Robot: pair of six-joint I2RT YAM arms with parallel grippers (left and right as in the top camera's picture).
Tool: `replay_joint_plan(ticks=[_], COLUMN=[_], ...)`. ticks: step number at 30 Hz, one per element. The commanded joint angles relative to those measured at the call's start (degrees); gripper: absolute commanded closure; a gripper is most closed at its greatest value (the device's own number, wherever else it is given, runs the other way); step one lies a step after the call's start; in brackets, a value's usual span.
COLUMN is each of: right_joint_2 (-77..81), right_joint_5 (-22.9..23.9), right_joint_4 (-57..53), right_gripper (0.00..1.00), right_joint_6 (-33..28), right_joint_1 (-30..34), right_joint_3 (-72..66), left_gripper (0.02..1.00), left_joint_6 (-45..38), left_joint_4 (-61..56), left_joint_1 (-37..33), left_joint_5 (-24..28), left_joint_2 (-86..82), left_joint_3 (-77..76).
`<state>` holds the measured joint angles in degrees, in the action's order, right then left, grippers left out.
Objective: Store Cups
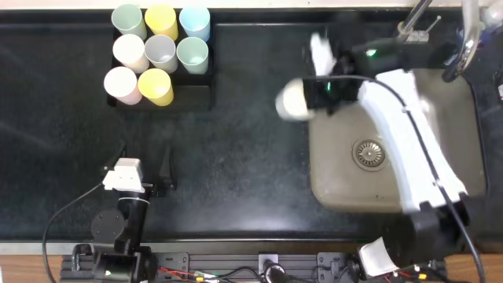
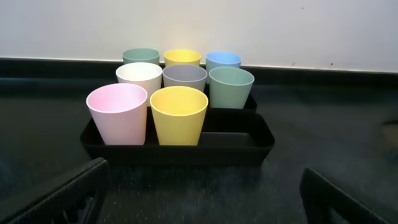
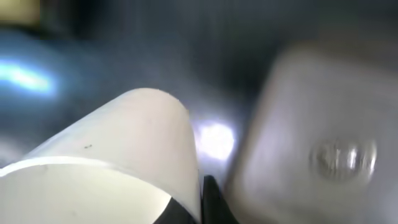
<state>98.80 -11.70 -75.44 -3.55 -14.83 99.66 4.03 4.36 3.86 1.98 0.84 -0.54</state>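
Holding white cup [image 1: 292,100] in right hand [image 1: 321,88], clamping on its wall, cup looking tilted, hanging over the black worktop [image 1: 251,157] just beside the steel sink [image 1: 338,185] rim. Judging step as mid-carry: cup not yet stored. Needing next: crossing to the black tray [image 1: 198,90], turning cup mouth-up, lowering into the vacant corner slot just beside the front yellow cup [image 1: 156,86], letting go without knocking neighbours. Keeping left hand [image 2: 205,208] spread wide, gripping nothing, sitting low on worktop facing the tray. Counting eight cups standing in tray. Noting drain [image 1: 368,153] in the sink, faucet [image 1: 416,20] at the back edge, pale wall [image 2: 199,25] behind the worktop.
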Motion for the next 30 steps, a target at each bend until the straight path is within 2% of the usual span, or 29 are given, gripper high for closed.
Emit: replay_joint_plan(ticks=[1,7,16,24,30], right_joint_2=[-2.9,-1.4,6.2,13.6,18.4], right_joint_5=[-5.2,-8.2,-7.9,-5.1,2.8], right_joint_4=[2.6,12.2,12.8,12.7,12.1], right_gripper=[0.958,0.961,0.958,0.961,0.961], right_joint_6=[3.2,7.0,13.9,20.1,23.6], right_joint_1=[-3.0,-10.0,-17.4,-21.3,-23.8], right_joint_3=[11.4,14.6,14.6,16.0,19.6], left_gripper=[0.02,0.02,0.02,0.02,0.02], left_joint_6=[-1.0,-1.0,-1.0,-1.0,-1.0], left_joint_4=[0.2,0.2,0.2,0.2,0.1], left_joint_1=[0.4,0.4,0.4,0.4,0.4], left_joint_5=[0.9,0.9,0.9,0.9,0.9], left_joint_2=[-0.7,-0.7,-0.7,-0.7,-0.7], left_joint_3=[0.1,0.1,0.1,0.1,0.1])
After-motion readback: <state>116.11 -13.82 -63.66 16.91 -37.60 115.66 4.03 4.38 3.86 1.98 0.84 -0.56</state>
